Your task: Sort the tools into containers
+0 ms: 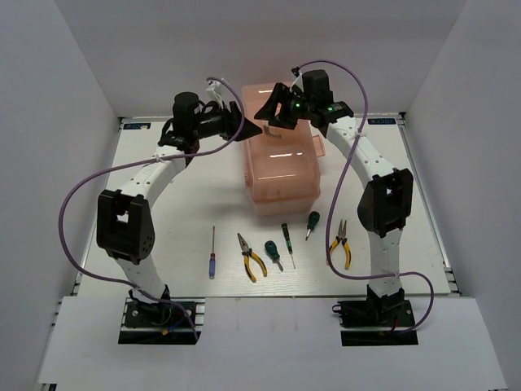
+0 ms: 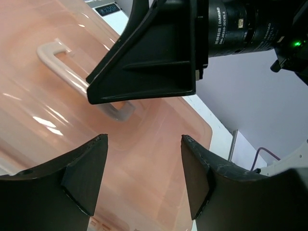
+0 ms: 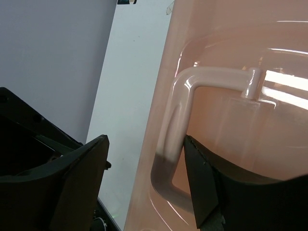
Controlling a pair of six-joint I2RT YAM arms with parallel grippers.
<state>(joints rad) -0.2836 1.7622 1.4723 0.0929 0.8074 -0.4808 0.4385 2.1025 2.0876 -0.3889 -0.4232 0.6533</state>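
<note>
Six tools (image 1: 272,249) lie on the table (image 1: 163,236), outside the lidded pink toolbox (image 1: 281,175).

Bright, even light floods the white worktop (image 1: 163,212) from above. There are only faint, soft shadows beside the arms (image 1: 122,224), and the overhead view is crisp edge to edge. Over to the left wrist: white glare streaks the pink toolbox lid (image 2: 154,192), and the left hand (image 2: 143,142) reads near-black and a touch soft. Right wrist now: a hot highlight sits on the lid, and the handle (image 3: 211,77) is sharp up top but smears out of focus at its lower end.
</note>
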